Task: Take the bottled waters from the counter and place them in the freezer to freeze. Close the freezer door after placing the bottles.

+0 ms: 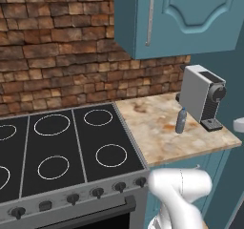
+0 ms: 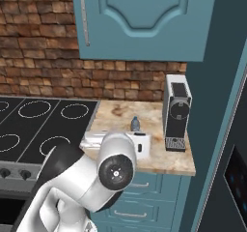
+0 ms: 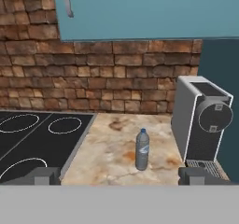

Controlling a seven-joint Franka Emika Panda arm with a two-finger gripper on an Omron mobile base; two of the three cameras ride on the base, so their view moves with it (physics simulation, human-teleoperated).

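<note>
A grey-blue bottled water [image 3: 142, 149] with a dark blue cap stands upright on the marbled counter [image 3: 107, 157], just left of a coffee machine. It also appears as the bottle [image 1: 181, 121] and the bottle [image 2: 135, 124]. My gripper [image 3: 120, 176] is open, its fingertips wide apart, level with the counter's front edge and well short of the bottle. Nothing is between the fingers. The whitish red-capped bottle is out of view. The freezer [image 2: 217, 105] rises dark slate-grey right of the counter, and its door [image 2: 236, 178] with the small dark display is at the lower right.
A grey-and-black coffee machine [image 1: 205, 97] stands at the counter's right end, close to the bottle. The black stove top [image 1: 62, 147] with white rings lies to the left. A teal wall cupboard [image 2: 144, 18] hangs above, with a brick wall behind.
</note>
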